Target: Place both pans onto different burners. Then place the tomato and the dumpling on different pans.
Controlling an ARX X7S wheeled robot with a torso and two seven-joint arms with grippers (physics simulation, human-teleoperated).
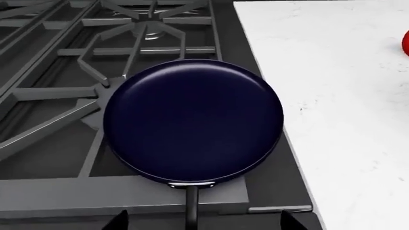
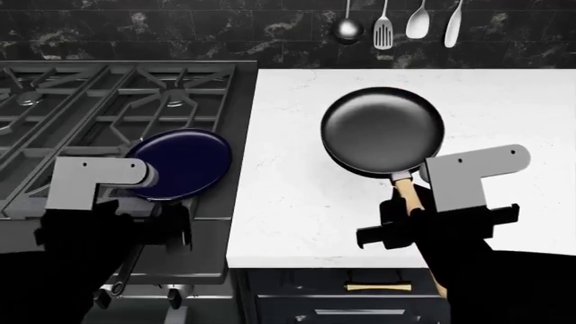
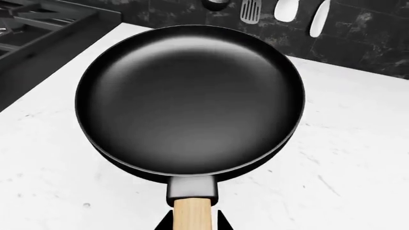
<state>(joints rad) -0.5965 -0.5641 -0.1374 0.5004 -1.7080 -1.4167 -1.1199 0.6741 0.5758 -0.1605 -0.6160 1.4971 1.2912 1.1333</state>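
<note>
A dark marble-tiled kitchen wall backs a white speckled desk [image 2: 297, 202] and, beside it, a black gas stove with cast-iron star grates [image 2: 90, 101].

Nearest, the two arms each reach for a pan handle. The left claw [image 1: 191, 223] has its fingers apart on either side of the thin black handle of the glossy dark blue round pan [image 1: 191, 120]; whether they are pinching it I cannot tell. That pan sits on the stove's near corner next to the desk, over the grate, seemingly short of the nearest burner [image 1: 150, 33] rather than centred on it. The right claw [image 3: 191, 223] flanks the light wooden handle of the black round frying pan [image 3: 188, 100], apparently gripping it, though the contact itself is out of sight. This pan is over the desk, well apart from the stove.

A sliver of the small red tomato [image 1: 405, 43] shows farther along the desk. The dumpling is not visible. Metal utensils [image 2: 396, 23] hang on the far wall.

I judge the pan-placing step is in hand: the blue pan wants centring on a burner, and the black one must cross leftward to a different burner.
</note>
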